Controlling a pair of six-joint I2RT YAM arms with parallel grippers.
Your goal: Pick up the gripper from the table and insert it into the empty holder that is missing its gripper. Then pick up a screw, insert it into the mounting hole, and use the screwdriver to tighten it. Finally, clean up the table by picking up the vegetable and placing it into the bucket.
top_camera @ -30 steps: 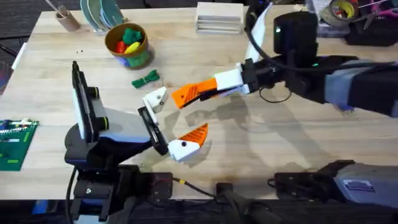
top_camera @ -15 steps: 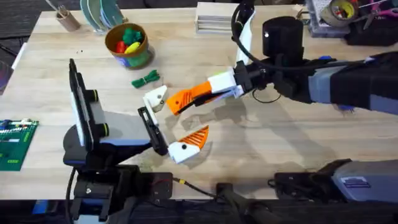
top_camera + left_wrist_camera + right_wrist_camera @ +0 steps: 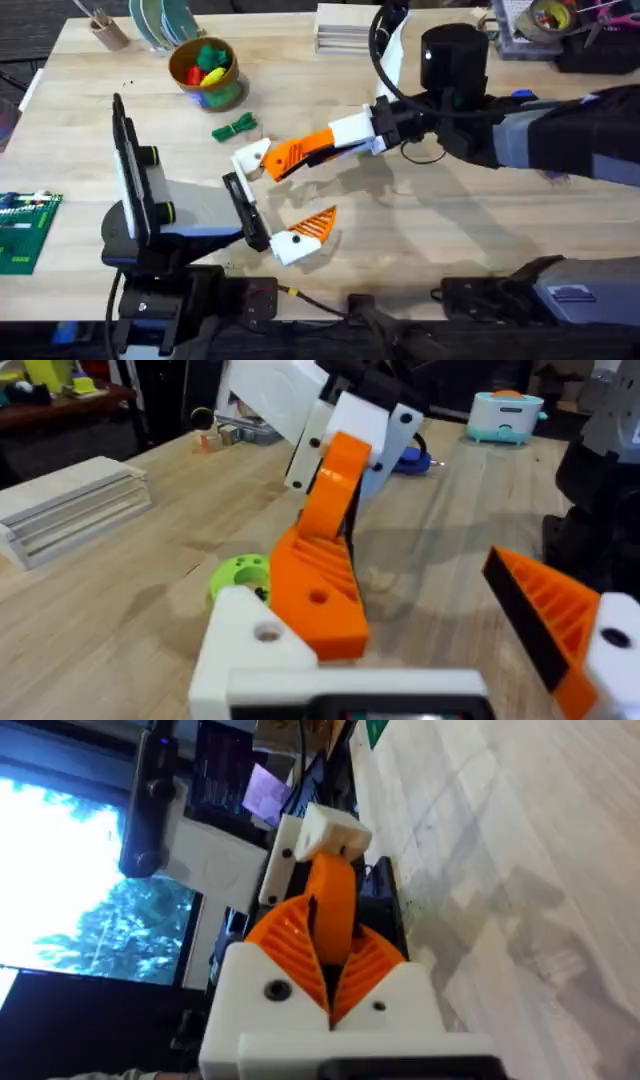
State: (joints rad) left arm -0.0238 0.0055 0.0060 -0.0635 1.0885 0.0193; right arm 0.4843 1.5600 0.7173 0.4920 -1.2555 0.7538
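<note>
Gripper piece (image 3: 288, 155), the loose orange wedge, is up off the surface (image 3: 480, 230), pinched in the right pincer (image 3: 300, 152), whose jaws are closed on its upper part, while its ribbed lower end sits right against the holder (image 3: 250, 158), the bare white mount of the left pincer (image 3: 275, 195). From the left wrist view the wedge (image 3: 320, 585) looks pressed beside the mount (image 3: 245, 645), though I cannot tell if it is seated. The left pincer stands wide open, grasping nothing; its other finger carries its orange pad (image 3: 315, 222).

To my eye the wedge is light, stiff plastic; the ribbed face should give grip, the smooth flanks may slip. Holding it high, as now, leaves the mating end free.

Farther back, the bucket (image 3: 205, 70) holds red, yellow and green toy pieces; the vegetable (image 3: 235, 127) lies on the surface near it, not yet inside. A tan cup (image 3: 108, 32) with sticks stands at the far corner.
</note>
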